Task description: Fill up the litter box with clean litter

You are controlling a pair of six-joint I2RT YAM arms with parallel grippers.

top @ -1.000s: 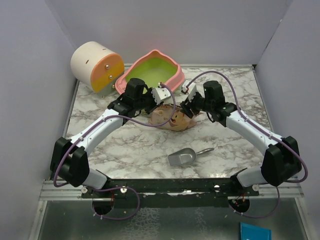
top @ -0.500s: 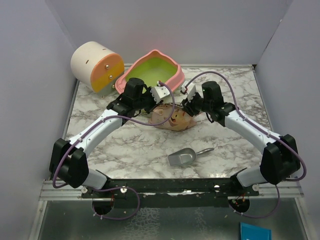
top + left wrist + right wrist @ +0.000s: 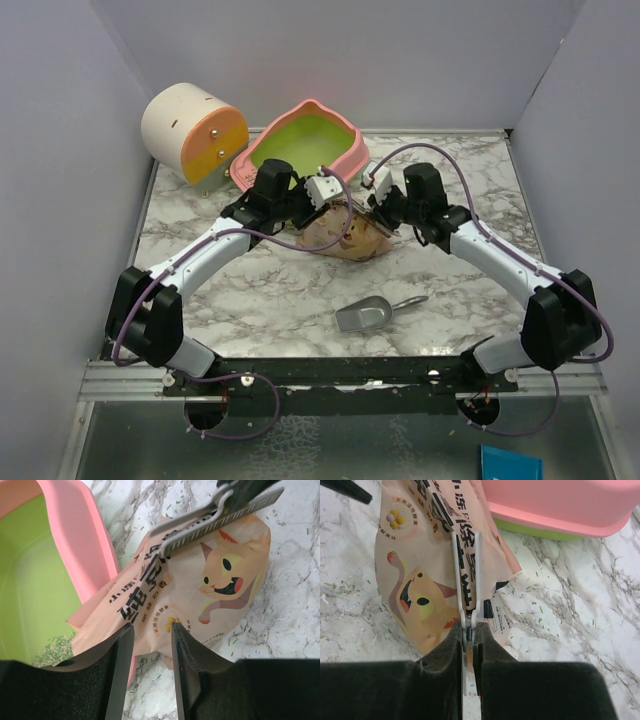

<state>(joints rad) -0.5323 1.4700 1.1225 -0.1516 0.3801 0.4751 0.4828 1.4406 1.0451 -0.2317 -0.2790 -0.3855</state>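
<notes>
- Tabletop [image 3: 250, 290], marble pattern. Both arms reach in toward the middle, and their grippers meet over one bag.
- Litter box [image 3: 352, 150]: pink tray with a lime-green inside, at 12 o'clock on the tabletop against the far edge. It sits upright.
- Clean litter [image 3: 57, 647]: only a small patch of pale green grains in one corner of the box floor; the rest of the floor is bare green. A few stray grains lie on the marble around the bag.
- Tan cartoon-cat bag [image 3: 340, 238]: lies at the tabletop centre, at 6 o'clock from the box. Its far end touches the box's near pink wall.
- White clip [image 3: 465, 570]: squeezed open, its jaws apart around the bag's top end.
- Right gripper [image 3: 468, 626]: jaws pinched tight on the clip's tail, no gap showing. It comes in from 3 o'clock of the bag.
- Left gripper [image 3: 151, 626]: jaws about a third open, one finger on each side of the bag's edge at 9 o'clock. The bag's print shows in the gap; no squeeze visible.
- Grey metal scoop [image 3: 365, 317]: lies flat at 6 o'clock from the bag, well apart from it, near neither gripper.
- Cream-and-orange cylinder [image 3: 195, 132]: at 10 o'clock on the tabletop, just beside the box's left end.
</notes>
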